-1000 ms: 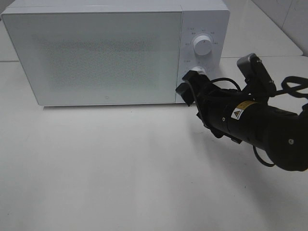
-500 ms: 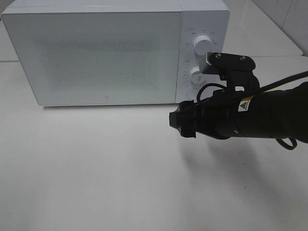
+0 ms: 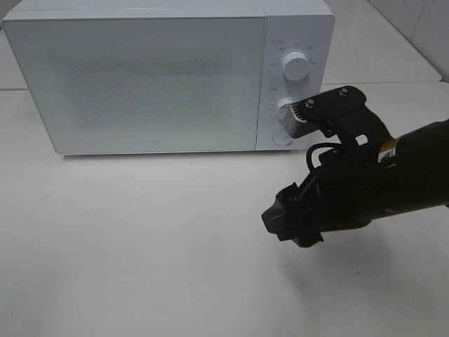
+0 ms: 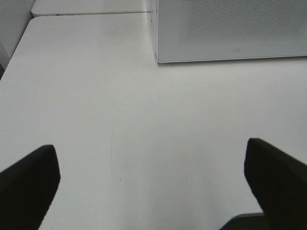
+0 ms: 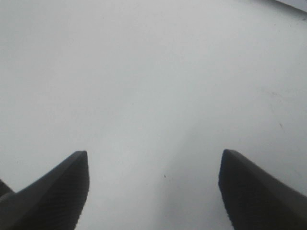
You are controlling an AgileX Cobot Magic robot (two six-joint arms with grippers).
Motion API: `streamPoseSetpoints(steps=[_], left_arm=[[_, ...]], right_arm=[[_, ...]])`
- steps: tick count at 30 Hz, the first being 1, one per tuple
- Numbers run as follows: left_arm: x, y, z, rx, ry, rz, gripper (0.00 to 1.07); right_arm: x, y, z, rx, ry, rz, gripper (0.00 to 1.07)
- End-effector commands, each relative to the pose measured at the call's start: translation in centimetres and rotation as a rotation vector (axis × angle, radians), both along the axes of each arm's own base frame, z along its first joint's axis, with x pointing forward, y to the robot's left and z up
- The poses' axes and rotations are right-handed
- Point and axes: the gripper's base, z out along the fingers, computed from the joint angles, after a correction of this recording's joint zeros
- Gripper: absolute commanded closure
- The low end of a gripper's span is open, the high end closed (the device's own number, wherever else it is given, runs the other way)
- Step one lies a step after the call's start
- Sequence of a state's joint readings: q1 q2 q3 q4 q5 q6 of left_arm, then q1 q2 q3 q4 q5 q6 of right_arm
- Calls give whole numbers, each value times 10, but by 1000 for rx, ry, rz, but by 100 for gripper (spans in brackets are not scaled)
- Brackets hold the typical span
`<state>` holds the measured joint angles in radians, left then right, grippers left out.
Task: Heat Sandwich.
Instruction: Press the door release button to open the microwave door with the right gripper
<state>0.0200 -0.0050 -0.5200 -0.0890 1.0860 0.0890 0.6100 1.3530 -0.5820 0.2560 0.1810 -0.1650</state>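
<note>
The sandwich is out of view. The white microwave (image 3: 140,77) stands at the back of the table with its door closed; its lower corner also shows in the left wrist view (image 4: 230,28). My right gripper (image 3: 284,217) hovers over the table in front of the microwave's control panel, pointing left and down. In the right wrist view the right gripper (image 5: 153,153) is open, with only bare table between its fingers. My left gripper (image 4: 149,146) is open and empty above the table, left of the microwave, and is outside the exterior high view.
The control panel has an upper knob (image 3: 295,68), a lower knob (image 3: 284,109) partly behind the right wrist camera, and a round button (image 3: 281,137). The white table (image 3: 140,246) spreads in front. A second table edge (image 4: 86,7) lies beyond.
My right gripper has drawn back from the lower knob and dropped toward the table's front, turning to point left and down. The left gripper has not moved.
</note>
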Motion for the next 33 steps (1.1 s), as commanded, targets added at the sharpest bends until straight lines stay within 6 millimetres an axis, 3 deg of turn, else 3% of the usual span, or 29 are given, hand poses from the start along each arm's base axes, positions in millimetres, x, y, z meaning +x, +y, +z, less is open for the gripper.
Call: streamPoseSetpoints(steps=[1,22,33], left_arm=[[-2,0,0,-2,-23,-1,9],[-2,0,0,-2,-23,-1,9],[-2,0,0,-2,-23,-1,9]], right_arm=[[-9,-5,9,-27,24,41,35],[-78,-43,67,8,76,107,36],[-125,-83,94,18,-59,90,34]])
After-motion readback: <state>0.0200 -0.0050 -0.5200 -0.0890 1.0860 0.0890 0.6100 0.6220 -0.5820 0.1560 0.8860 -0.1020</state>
